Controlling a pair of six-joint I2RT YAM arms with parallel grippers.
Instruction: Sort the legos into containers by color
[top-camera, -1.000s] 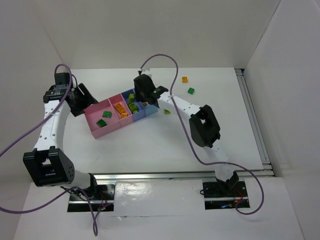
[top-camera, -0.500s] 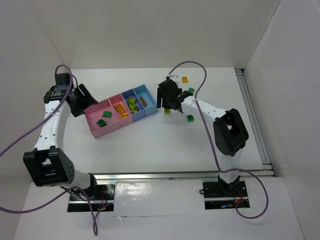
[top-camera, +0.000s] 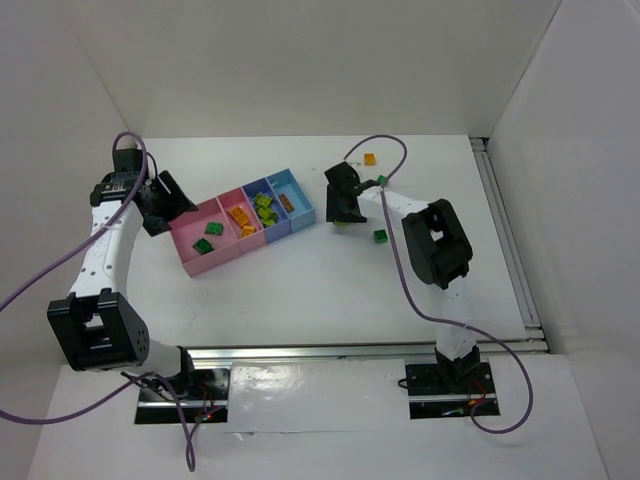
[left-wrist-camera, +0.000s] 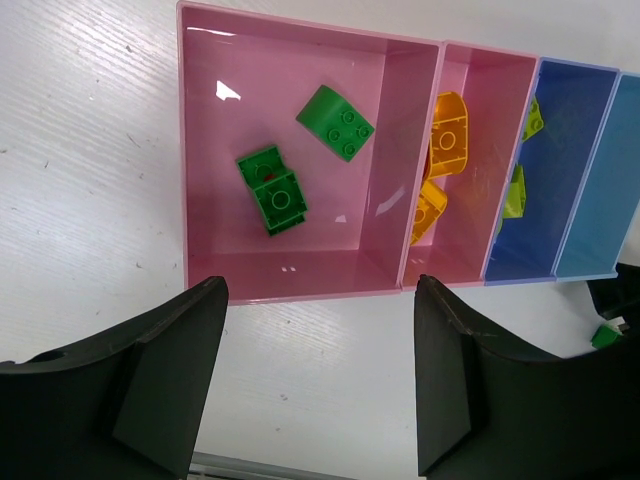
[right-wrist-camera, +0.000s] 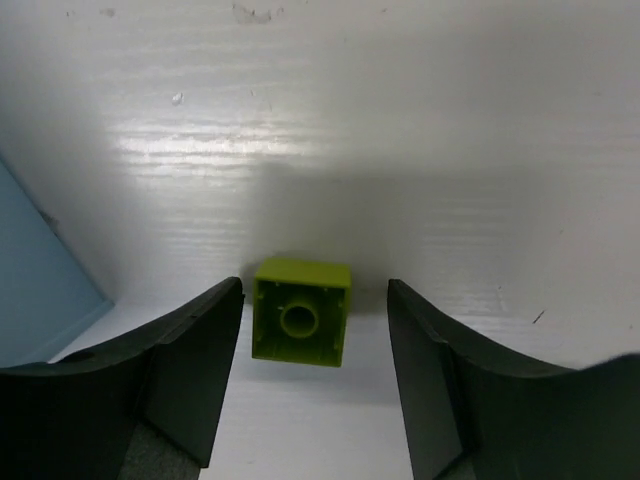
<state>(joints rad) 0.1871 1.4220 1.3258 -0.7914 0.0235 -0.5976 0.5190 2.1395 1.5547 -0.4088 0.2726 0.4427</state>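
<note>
Now my right gripper (right-wrist-camera: 315, 300) stood released, jaws flanking 1 lime brick (right-wrist-camera: 301, 312) on the table (right-wrist-camera: 450, 100), lower centre of its wrist view. Pickup seemed in hand; next called for closing, lifting, carrying to the blue bin (left-wrist-camera: 565, 150).

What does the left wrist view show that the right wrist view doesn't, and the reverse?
Left wrist only: a pink bin with two dark green bricks, a second pink bin with orange bricks, a blue bin with lime ones. Right wrist only: a lime brick on the table inside the open right hand. Both: the white table and the light-blue end bin.
</note>
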